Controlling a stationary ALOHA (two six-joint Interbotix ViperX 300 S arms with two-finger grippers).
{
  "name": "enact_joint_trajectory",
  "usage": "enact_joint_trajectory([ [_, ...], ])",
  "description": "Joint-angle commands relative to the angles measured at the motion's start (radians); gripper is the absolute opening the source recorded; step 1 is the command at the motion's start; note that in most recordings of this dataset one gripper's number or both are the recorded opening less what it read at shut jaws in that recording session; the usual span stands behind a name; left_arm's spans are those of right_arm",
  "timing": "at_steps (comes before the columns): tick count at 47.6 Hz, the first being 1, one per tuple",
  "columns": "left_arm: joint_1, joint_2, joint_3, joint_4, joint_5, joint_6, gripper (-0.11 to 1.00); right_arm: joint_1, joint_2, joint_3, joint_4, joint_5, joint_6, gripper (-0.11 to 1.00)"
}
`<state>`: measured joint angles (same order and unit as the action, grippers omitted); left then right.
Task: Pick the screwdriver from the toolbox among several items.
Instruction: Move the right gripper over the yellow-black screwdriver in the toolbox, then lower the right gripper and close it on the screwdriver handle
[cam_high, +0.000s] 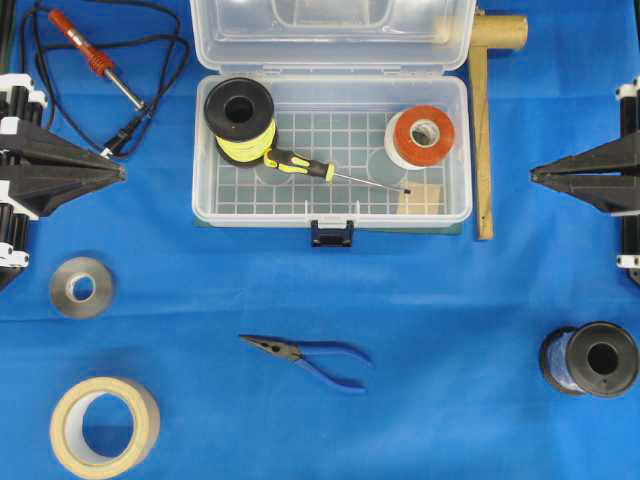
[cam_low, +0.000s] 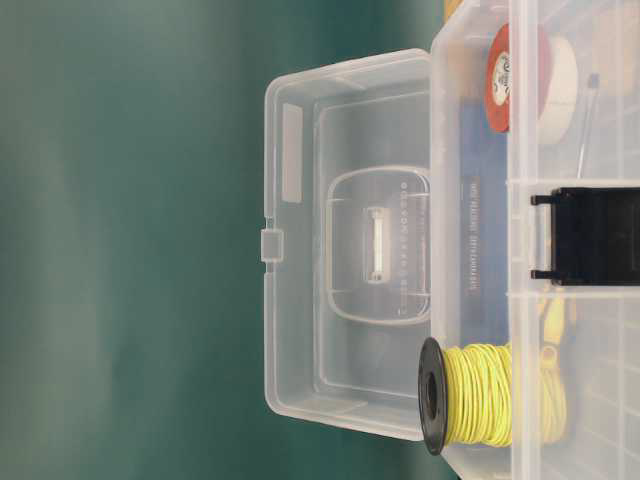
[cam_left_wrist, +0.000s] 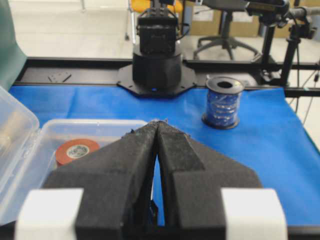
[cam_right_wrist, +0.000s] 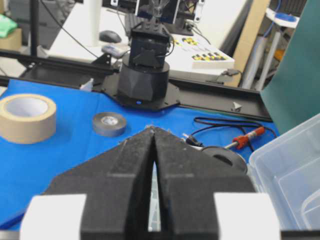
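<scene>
At the left and right edges of the overhead view, the left pincer (cam_high: 122, 173) and the right pincer (cam_high: 534, 175) point toward each other, each with its jaws pressed together on nothing; both wrist views show only a hairline seam between the black foam pads. Between them, on the blue-covered worktop (cam_high: 450, 330), stands the toolbox (cam_high: 455, 215), a clear plastic box with its lid (cam_high: 330, 35) swung open at the back and a dark latch (cam_high: 332, 233) at the front. The screwdriver (cam_high: 335, 173) lies flat on the grid floor, well apart from both pincers: yellow-and-black handle at left, thin silver shaft slanting right to a dark tip. Its handle end lies against a spool of yellow wire (cam_high: 240, 122); its tip ends just beside a small tan block (cam_high: 421, 199), below a roll of red tape (cam_high: 422, 137). Outside the box lie a soldering iron (cam_high: 95, 58), a grey tape roll (cam_high: 81, 287), a masking tape roll (cam_high: 104, 425), needle-nose pliers (cam_high: 308, 357) and a spool of blue wire (cam_high: 590, 359). In the table-level view, which is turned sideways, the screwdriver shows only as a blurred shaft and yellow patches through the wall. The left wrist view hides it behind the pads; the right wrist view crops the box at the frame edge.
</scene>
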<state>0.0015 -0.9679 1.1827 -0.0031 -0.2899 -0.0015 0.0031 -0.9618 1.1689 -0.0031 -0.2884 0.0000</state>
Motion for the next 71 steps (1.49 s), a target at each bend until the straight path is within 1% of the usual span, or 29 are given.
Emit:
enact_joint_trajectory([
  [1,-0.005,0.008,-0.015,-0.023,-0.009,0.005,0.0,-0.002,0.008,-0.021,0.005,-0.002,0.005,0.0],
  [7,-0.005,0.009,-0.015,-0.026,-0.002,0.003,0.0,-0.003,0.072,-0.106,0.012,0.121,0.026,0.0],
  [10,-0.005,0.014,-0.015,-0.026,-0.002,0.003,0.0,-0.014,0.124,-0.17,0.012,0.198,0.046,0.0],
  [24,-0.005,0.017,-0.015,-0.026,-0.002,-0.002,0.0,-0.078,0.396,-0.451,0.012,0.445,0.143,0.0],
  [29,-0.005,0.017,-0.014,-0.026,-0.002,-0.002,0.0,-0.109,0.497,-0.541,0.014,0.518,0.195,0.0],
  [37,-0.005,0.017,-0.014,-0.026,-0.005,-0.002,0.0,-0.17,0.675,-0.69,0.012,0.641,0.333,0.02],
  [39,-0.005,0.017,-0.014,-0.026,-0.005,-0.003,0.0,-0.179,0.718,-0.727,0.011,0.684,0.356,0.05],
  [41,-0.005,0.017,-0.014,-0.026,-0.005,-0.003,0.0,-0.189,0.761,-0.767,0.008,0.733,0.376,0.12],
  [47,-0.005,0.017,-0.011,-0.026,-0.005,-0.005,0.0,-0.198,0.888,-0.884,0.0,0.876,0.402,0.42],
  [51,-0.005,0.017,-0.008,-0.026,-0.006,-0.005,0.0,-0.199,0.96,-0.939,0.002,0.919,0.407,0.62],
  [54,-0.005,0.017,-0.006,-0.026,-0.009,-0.006,0.0,-0.199,1.012,-0.968,0.006,0.939,0.411,0.72],
  [57,-0.005,0.017,-0.005,-0.026,-0.011,-0.008,0.0,-0.201,1.072,-0.992,0.006,0.951,0.43,0.77],
  [63,-0.005,0.017,-0.003,-0.028,-0.012,-0.011,0.0,-0.202,1.166,-1.017,0.008,0.959,0.462,0.75],
  [71,-0.003,0.017,0.003,-0.028,-0.014,-0.011,0.0,-0.204,1.258,-1.031,0.008,0.956,0.472,0.75],
])
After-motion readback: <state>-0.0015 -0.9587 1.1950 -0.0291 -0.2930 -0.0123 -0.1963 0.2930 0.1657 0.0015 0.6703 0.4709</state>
